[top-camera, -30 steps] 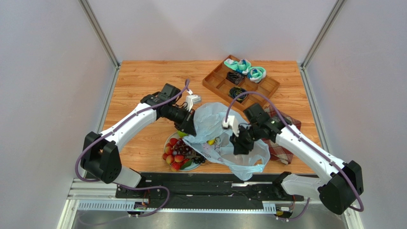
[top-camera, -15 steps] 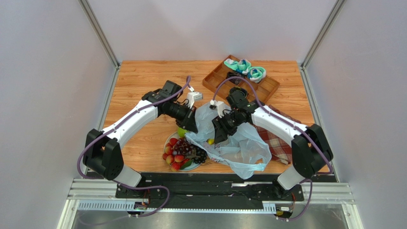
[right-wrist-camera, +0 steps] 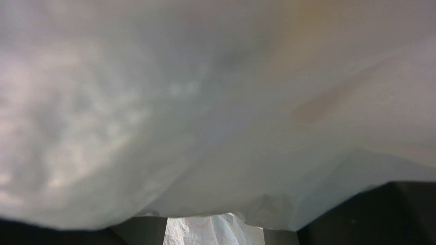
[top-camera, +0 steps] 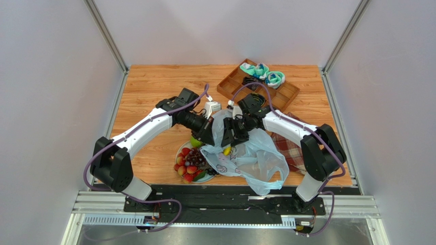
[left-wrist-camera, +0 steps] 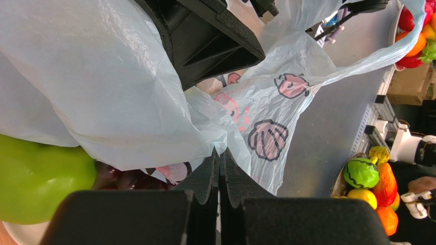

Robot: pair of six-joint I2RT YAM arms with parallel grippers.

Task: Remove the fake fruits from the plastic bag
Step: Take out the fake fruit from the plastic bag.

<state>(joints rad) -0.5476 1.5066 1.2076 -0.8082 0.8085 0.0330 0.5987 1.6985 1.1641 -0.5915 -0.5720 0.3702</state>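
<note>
The pale-blue plastic bag (top-camera: 254, 159) lies crumpled at the table's front centre, printed with pink shells (left-wrist-camera: 268, 139). My left gripper (top-camera: 208, 136) is shut on a fold of its film (left-wrist-camera: 221, 153) at the bag's left edge. Close on its right, my right gripper (top-camera: 229, 138) stands open at the top of the bag; film drapes over its camera and fills the gap between its fingers (right-wrist-camera: 212, 230). A yellow banana (top-camera: 226, 151) shows at the bag's edge. A green apple (top-camera: 195, 141) (left-wrist-camera: 36, 178), red fruits (top-camera: 186, 171) and dark grapes (top-camera: 205, 164) (left-wrist-camera: 123, 178) sit on a plate (top-camera: 178, 153).
A wooden compartment tray (top-camera: 286, 95) stands at the back right and holds teal-white rolled socks (top-camera: 266, 74). A red plaid cloth (top-camera: 290, 149) lies under the bag's right side. The right arm (top-camera: 286, 125) arches over the bag. Off the table, a bowl of other fruits (left-wrist-camera: 371, 181) shows.
My right gripper has let go of the bag's middle, opened wider and swung left and back to the bag's top beside the left gripper. The left gripper keeps its hold, shifted slightly right.
</note>
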